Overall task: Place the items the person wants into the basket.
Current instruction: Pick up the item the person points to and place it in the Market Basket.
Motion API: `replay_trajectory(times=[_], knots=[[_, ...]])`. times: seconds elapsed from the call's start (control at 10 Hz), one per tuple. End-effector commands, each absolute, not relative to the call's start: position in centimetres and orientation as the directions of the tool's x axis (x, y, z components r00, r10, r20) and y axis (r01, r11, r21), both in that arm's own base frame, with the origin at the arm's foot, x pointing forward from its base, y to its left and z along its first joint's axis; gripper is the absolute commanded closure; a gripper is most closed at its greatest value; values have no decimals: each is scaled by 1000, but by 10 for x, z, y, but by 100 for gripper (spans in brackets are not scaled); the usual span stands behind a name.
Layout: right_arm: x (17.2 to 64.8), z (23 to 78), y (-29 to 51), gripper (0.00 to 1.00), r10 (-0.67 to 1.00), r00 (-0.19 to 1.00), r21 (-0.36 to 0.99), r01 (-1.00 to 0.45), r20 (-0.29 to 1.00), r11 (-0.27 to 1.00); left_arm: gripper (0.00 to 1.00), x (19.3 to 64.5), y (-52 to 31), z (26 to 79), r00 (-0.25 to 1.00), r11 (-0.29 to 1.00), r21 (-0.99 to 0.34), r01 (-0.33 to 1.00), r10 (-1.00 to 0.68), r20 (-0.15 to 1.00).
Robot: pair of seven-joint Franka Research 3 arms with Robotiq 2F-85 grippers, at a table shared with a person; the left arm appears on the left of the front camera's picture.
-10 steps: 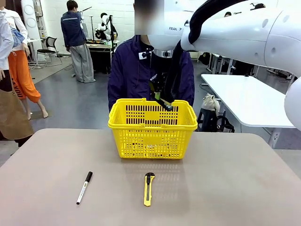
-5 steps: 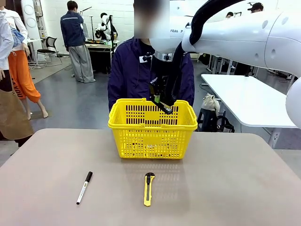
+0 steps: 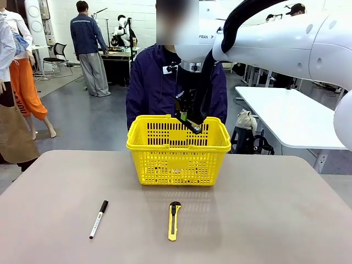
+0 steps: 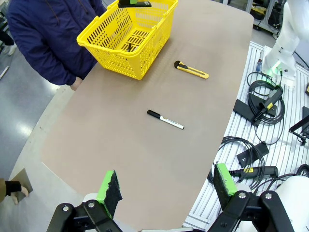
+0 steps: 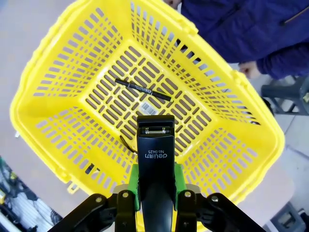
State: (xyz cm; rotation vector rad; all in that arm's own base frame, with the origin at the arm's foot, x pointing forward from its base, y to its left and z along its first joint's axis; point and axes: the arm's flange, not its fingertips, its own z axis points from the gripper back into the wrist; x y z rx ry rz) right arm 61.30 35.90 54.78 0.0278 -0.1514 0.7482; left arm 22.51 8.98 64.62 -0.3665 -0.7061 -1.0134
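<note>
Stapler [image 5: 155,164]: black, hanging over the open basket, pinched between the right gripper's green pads, its printed nose pointing down toward the basket floor.
Right gripper [image 3: 188,117]: clamping the stapler above the basket's far rim, the white arm reaching in from the right and crossing in front of the person.
Basket [image 3: 178,144]: sitting on the far middle of the table [image 3: 275,220], bright yellow, lattice sides, mouth open upward.
Pen [image 5: 142,90]: lying flat on the basket floor, slim and black.
Left gripper [image 4: 166,186]: hovering high over the near end of the table, fingers spread wide, gripping nothing.
Marker [image 3: 99,218]: lying on the table at near left, well apart from the basket.
Utility knife [image 3: 174,220]: lying near the middle, in front of the basket.
Person [image 3: 151,88]: standing just behind the basket in a dark navy jacket.
</note>
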Motion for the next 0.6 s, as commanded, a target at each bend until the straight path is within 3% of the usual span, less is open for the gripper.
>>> replay_trajectory(times=[0.0,0.5], knots=[[632,532,365,68,722,683,-25,-724,114,689,0,225,90,648,331,486,30,873,-637,696],[662,486,401,68,794,608,-17,-794,-9,608,0,225,90,648,331,486,30,873,-637,696]])
